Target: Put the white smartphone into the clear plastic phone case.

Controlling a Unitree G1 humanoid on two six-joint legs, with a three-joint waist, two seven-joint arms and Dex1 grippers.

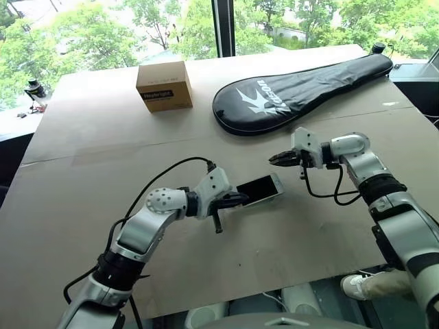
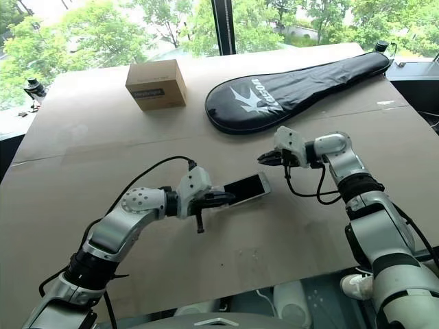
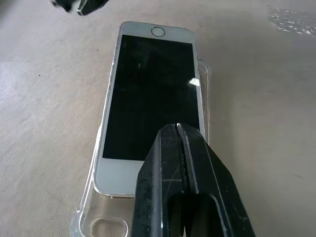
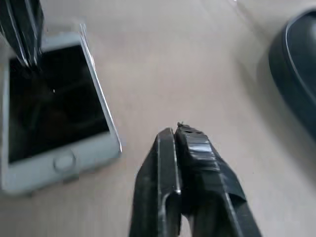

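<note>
Presently, the white smartphone [image 1: 259, 190] is lying screen-up on the brown table [image 1: 103, 137], resting on the clear plastic phone case [image 3: 206, 86], and the phone is serving as the landmark here. The left gripper [image 1: 235, 199] is sitting at the phone's end away from the home button, its two black fingers [image 3: 185, 168] pressed together with nothing between them, their tips lying over the lower part of the screen; contact cannot be confirmed. The right gripper [image 1: 277, 159] is hovering near the phone's home-button end, apart from it, its jaws likewise closed on nothing. One phone, one case and two grippers are being counted. The phone is showing a glossy black screen, a white bezel, rounded corners and a round home button at one end. The case is transparent, its raised rim showing along one long side of the phone and its corner with a camera cut-out sticking out past the phone's end nearest the left gripper, so the phone is not sitting squarely within the rim. Beyond the phone, well apart, one black racket cover [image 1: 302, 89] and one cardboard box [image 1: 164, 86] are lying on the table.
</note>
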